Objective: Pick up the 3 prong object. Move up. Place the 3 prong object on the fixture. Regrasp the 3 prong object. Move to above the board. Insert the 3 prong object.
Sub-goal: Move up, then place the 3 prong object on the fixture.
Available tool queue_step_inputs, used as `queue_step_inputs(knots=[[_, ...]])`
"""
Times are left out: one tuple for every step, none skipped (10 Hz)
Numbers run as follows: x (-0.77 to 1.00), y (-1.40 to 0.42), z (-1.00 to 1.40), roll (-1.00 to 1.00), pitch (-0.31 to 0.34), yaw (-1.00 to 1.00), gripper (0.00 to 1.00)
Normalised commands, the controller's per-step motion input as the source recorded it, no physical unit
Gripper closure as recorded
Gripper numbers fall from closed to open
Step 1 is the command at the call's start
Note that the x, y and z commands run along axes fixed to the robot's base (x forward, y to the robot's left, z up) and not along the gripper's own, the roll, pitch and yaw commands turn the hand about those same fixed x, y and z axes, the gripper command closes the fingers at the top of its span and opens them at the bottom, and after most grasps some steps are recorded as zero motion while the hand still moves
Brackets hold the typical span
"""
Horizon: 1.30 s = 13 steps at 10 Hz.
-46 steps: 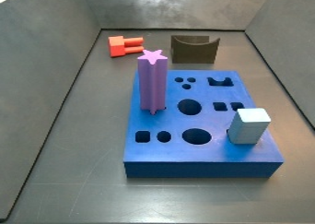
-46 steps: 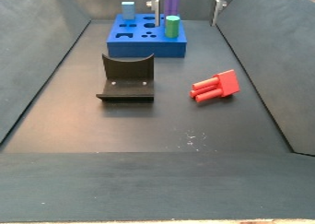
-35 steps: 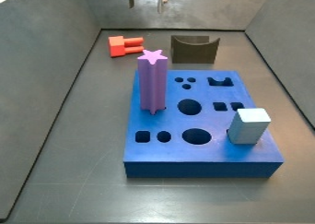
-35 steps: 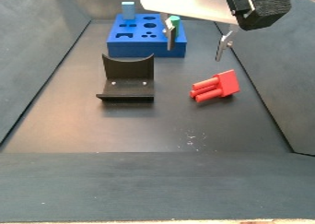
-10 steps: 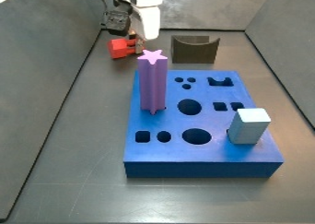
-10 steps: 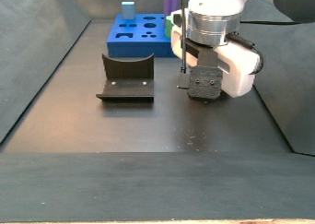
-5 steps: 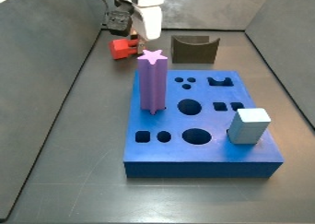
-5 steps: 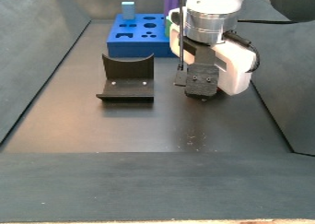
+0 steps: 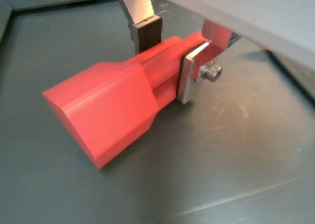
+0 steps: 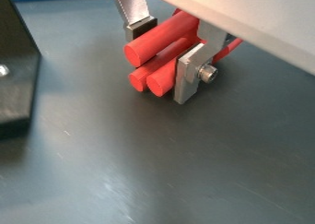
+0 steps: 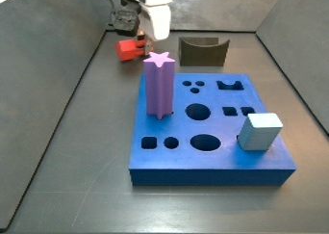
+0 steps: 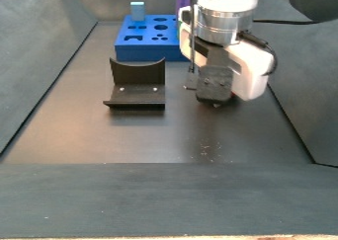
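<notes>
The 3 prong object (image 9: 110,108) is a red-orange block whose three round prongs (image 10: 154,57) show in a wrist view. My gripper (image 9: 171,54) (image 10: 165,53) is shut on it, one silver finger (image 9: 194,71) flat on one side and the dark pad of the other on the opposite side. In a side view the gripper (image 11: 134,42) holds the block (image 11: 129,49) at the far left, left of the fixture (image 11: 203,52). From the opposite side the gripper (image 12: 211,94) hides the block, right of the fixture (image 12: 134,82). The blue board (image 11: 174,129) (image 12: 156,54) lies apart.
A tall purple star-topped post (image 11: 158,84) (image 12: 184,2) and a pale grey cube (image 11: 260,131) stand in the board. Grey walls enclose the dark floor. The fixture's edge (image 10: 13,71) shows in a wrist view.
Over the last second the gripper has risen a little, and the red block shifted slightly with it. Seconds earlier the block lay alone on the floor.
</notes>
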Motion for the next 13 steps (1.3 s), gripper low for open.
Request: queue_step_inputs(knots=[[0.00,0.00,0.83,0.00,0.000,0.00,1.00],[0.06,0.06,0.86,0.01,-0.023,0.02,1.00],[0.02,0.03,0.73,0.00,0.016,0.02,1.00],[0.01,0.02,0.60,-0.01,0.034,0.01,1.00],[0.00,0.02,0.50,-0.01,0.041,0.01,1.00],[-0.01,0.01,0.25,-0.01,0.042,0.01,1.00],[0.00,0.00,1.00,0.00,0.000,0.00,1.00],[0.00,0.00,1.00,0.00,0.000,0.00,1.00],[-0.01,0.00,1.00,0.00,0.011,0.00,1.00],[-0.01,-0.01,1.00,-0.01,0.019,0.00,1.00],[-0.02,-0.01,1.00,-0.01,0.024,0.00,1.00],[-0.02,-0.01,1.00,-0.01,0.029,0.00,1.00],[-0.02,-0.01,1.00,-0.01,0.030,0.00,1.00]])
